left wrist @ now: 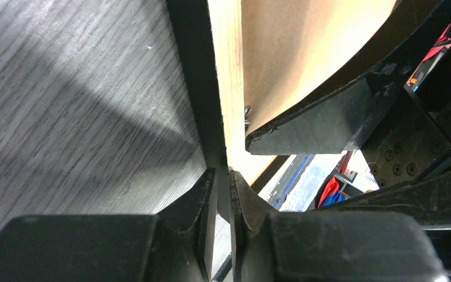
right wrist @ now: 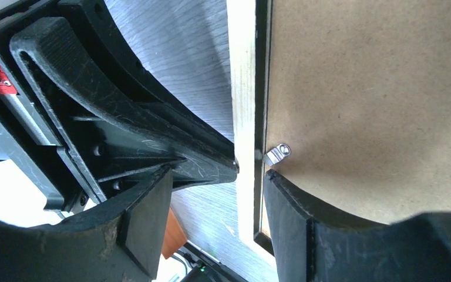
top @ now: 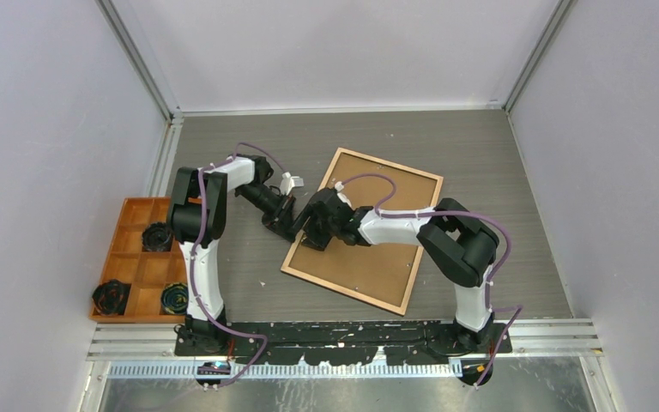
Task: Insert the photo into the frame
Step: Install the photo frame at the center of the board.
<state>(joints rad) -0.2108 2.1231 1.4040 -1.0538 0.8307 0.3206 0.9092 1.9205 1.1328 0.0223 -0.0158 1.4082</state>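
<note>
The frame (top: 392, 163) is lying back-up on the table (top: 489, 154) with the brown backing board (top: 365, 268) sitting inside, so we're judging only the fastening is left. Our left gripper (left wrist: 223, 176) is shut against the outer side of the frame's left rail while the right gripper (right wrist: 214, 182) is straddling it, jaws apart, beside a metal tab (right wrist: 279, 154). We're not seeing the photo, presumably under the board.

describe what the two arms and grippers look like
Both the left arm and right arm have white links with bulky black joints, and a purple cable loops along each. The left gripper and right gripper have black, scuffed, curved fingers.
</note>
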